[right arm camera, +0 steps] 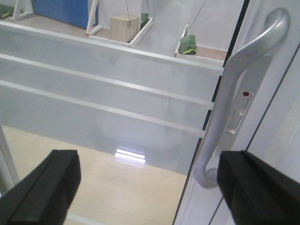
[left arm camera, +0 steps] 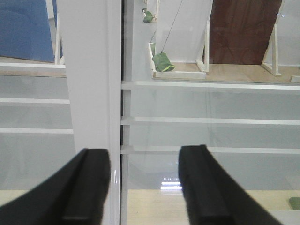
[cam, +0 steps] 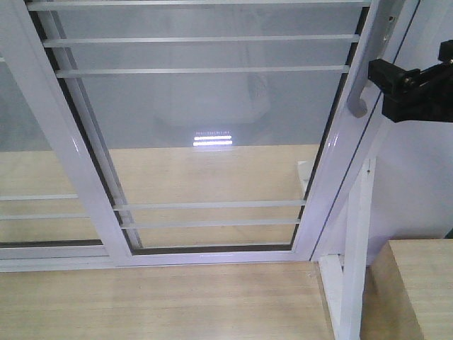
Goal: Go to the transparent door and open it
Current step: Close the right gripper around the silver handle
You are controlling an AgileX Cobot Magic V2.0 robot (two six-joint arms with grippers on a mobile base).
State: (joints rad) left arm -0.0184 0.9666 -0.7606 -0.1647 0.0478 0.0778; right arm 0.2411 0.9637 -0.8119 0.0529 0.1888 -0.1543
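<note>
The transparent door (cam: 212,134) is a clear glass panel in a glossy white frame with thin white horizontal bars. Its grey curved pull handle (cam: 361,81) sits on the right upright and shows close up in the right wrist view (right arm camera: 234,93). My right gripper (right arm camera: 147,187) is open; the handle's lower end lies between its fingers, close to the right finger (right arm camera: 258,187). The right arm's black body (cam: 414,88) shows just right of the handle. My left gripper (left arm camera: 145,187) is open and empty in front of a white frame upright (left arm camera: 91,75) and the glass.
A second white-framed glass panel (cam: 35,142) without a handle overlaps at the left. A white slanted support post (cam: 354,248) stands at the lower right beside a wooden block (cam: 417,290). The floor (cam: 163,301) is light wood. Beyond the glass are green bags (left arm camera: 163,62) and a brown door (left arm camera: 243,28).
</note>
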